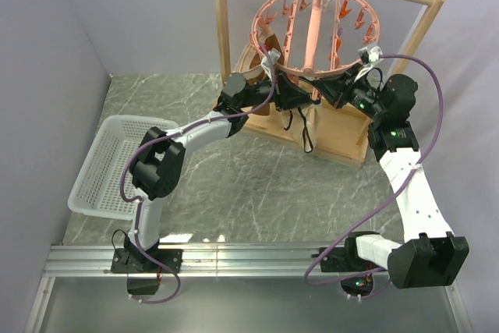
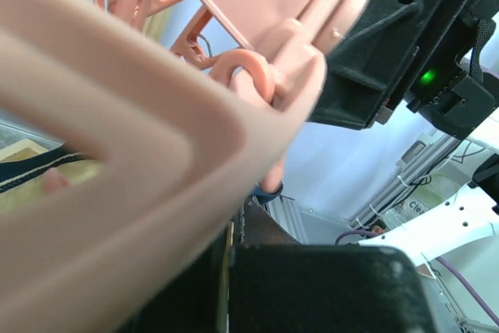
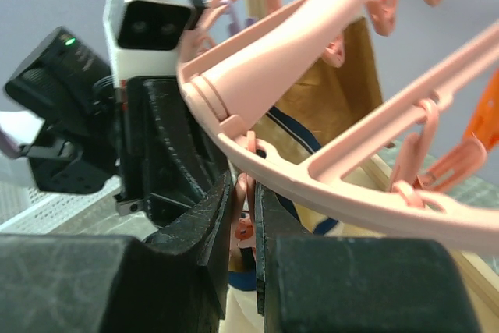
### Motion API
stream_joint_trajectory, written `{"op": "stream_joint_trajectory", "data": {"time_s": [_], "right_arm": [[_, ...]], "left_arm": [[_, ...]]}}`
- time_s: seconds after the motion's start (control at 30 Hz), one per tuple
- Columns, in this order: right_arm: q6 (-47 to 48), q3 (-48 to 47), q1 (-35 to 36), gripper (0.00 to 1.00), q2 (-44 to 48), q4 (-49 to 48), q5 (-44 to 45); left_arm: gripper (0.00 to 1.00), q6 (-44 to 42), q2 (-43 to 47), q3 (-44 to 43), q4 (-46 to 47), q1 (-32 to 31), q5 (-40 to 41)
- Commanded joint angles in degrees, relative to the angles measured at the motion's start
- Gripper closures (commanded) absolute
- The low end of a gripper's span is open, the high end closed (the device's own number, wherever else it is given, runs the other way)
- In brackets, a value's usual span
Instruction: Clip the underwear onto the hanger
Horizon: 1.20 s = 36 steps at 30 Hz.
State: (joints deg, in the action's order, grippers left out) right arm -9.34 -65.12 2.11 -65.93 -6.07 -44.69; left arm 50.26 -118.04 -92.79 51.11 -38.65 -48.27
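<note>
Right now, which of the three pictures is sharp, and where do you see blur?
Top external: evenly lit and sharp, the hanger clear. Left wrist: the hanger is so close that it is a blurred pink band. Right wrist: its ring is sharp, the right claw below dark and soft.

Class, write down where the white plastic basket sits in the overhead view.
The white basket rests on the table at the left of the top view, beside the left arm and its black elbow, well clear of the hanger at the back.

White arm links (image 1: 409, 185), black joints (image 1: 156, 168), purple cables (image 1: 441, 103), green lights (image 2: 426, 77)
</note>
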Motion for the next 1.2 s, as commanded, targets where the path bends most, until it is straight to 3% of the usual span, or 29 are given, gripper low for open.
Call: {"op": "stream_joint_trajectory", "data": {"time_s": [0.0,0.47,0.8,1.17], "right_arm": [[0.2,-0.4,0.8,1.0,0.2,1.3,2.7],[0.0,-2.8,2.5,1.0,-0.8,7.6,17.0],[-1.1,-3.9,3.3,1.0,-1.5,10.5,24.0],[1.9,-3.1,4.7,1.0,-1.8,12.0,25.8]], "left_arm": [[1.0,-0.1,1.8,1.7,3.7,0.4,2.7],[1.0,-16.7,8.0,4.1,-7.5,-1.4,14.2],[1.0,-21.6,10.4,6.7,-7.7,-2.9,19.9],[1.0,-25.0,10.9,5.5,-8.5,-4.3,23.5]]}}
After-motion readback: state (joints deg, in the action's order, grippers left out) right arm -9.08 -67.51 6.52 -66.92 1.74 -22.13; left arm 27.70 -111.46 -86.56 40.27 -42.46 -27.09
